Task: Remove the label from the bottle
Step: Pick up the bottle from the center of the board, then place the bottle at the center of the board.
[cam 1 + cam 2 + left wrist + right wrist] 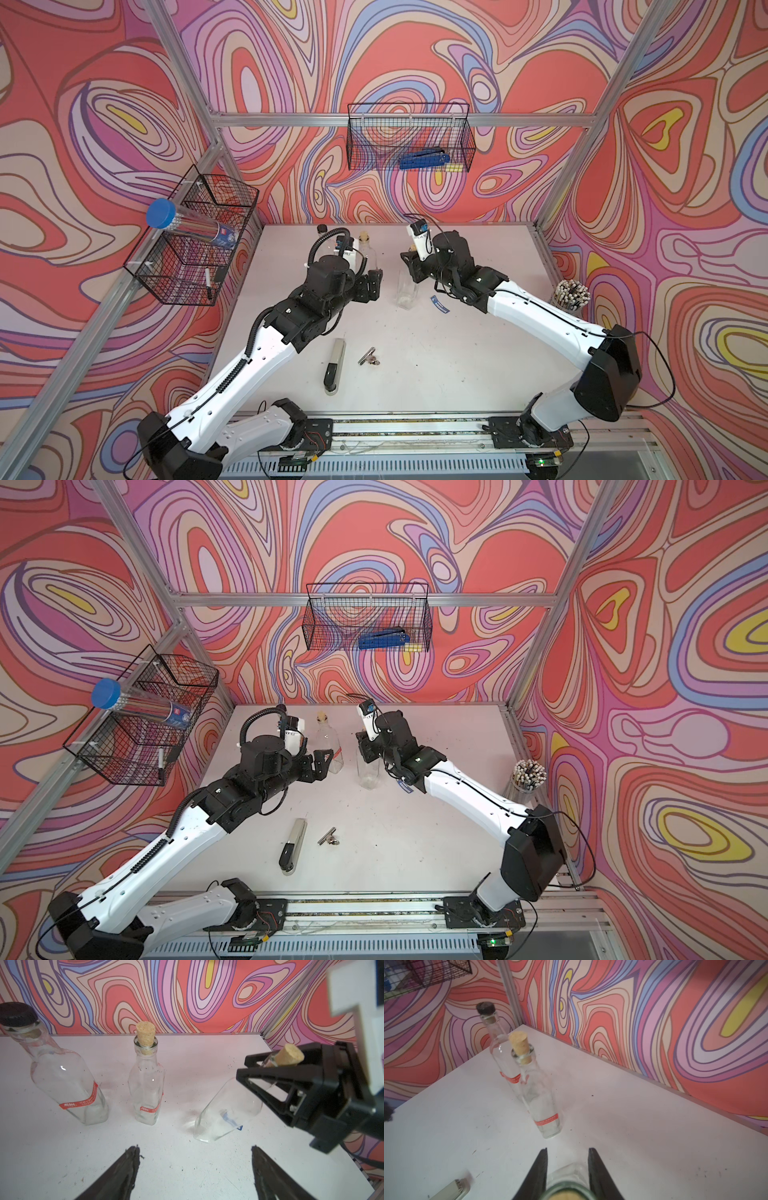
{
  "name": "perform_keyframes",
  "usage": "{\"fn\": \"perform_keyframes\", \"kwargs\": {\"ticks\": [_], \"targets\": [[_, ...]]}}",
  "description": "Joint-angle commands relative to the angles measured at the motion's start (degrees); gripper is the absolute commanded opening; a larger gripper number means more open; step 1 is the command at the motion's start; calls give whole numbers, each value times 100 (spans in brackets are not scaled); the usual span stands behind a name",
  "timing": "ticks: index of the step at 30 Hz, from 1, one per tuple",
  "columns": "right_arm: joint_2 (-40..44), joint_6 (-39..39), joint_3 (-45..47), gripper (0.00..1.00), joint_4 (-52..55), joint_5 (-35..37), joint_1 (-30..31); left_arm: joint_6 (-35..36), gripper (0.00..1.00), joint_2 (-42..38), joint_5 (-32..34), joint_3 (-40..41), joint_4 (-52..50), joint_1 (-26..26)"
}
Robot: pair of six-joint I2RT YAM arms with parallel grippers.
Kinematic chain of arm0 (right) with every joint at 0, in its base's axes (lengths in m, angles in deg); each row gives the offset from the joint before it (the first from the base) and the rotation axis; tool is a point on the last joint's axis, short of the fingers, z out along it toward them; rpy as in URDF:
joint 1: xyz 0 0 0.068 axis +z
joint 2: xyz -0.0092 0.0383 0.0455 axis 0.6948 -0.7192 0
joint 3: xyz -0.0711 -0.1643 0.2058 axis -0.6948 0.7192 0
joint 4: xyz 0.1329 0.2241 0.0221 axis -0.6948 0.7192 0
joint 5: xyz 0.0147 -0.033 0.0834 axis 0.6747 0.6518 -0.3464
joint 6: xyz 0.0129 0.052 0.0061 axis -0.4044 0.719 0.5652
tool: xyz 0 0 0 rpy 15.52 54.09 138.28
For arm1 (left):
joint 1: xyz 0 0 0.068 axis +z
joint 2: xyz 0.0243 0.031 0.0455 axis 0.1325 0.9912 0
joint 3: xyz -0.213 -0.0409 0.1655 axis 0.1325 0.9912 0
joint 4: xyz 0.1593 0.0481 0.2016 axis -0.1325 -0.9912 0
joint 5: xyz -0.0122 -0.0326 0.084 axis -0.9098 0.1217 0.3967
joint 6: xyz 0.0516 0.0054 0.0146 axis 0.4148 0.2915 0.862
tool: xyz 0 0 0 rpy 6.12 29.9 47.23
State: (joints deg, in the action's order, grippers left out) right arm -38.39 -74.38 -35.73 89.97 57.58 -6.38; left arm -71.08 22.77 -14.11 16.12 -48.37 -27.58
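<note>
My right gripper [409,259] [568,1149] is shut on the neck of a clear glass bottle [406,289] [228,1109] with a cork stopper [289,1055]. The bottle leans over, with its base a little off the table. A small blue label [439,305] lies flat on the table just beside the bottle's base. In the left wrist view, part of the label [240,1127] shows past the glass. My left gripper [374,284] [195,1149] stands open and holds nothing, a short way from the bottle.
Two more clear bottles with red labels stand at the back, one corked [147,1084] and one black-capped [66,1076]. A stapler [334,365] and a metal clip [368,357] lie near the front. A cup of pencils [571,295] stands at the right edge. Wire baskets [409,137] [199,237] hang on the walls.
</note>
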Motion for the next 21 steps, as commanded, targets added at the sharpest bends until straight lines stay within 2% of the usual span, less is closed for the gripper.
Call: {"fn": "perform_keyframes", "kwargs": {"ticks": [1, 9, 21], "targets": [[-338, -52, -651, 0, 89, 303, -451, 77, 85, -186, -37, 85, 76, 31], [-1543, 80, -1915, 0, 536, 47, -1402, 144, 85, -257, -55, 111, 52, 31], [-2321, 219, -2627, 0, 699, -95, -2005, 281, 85, -96, -72, -3, 82, 31]]}}
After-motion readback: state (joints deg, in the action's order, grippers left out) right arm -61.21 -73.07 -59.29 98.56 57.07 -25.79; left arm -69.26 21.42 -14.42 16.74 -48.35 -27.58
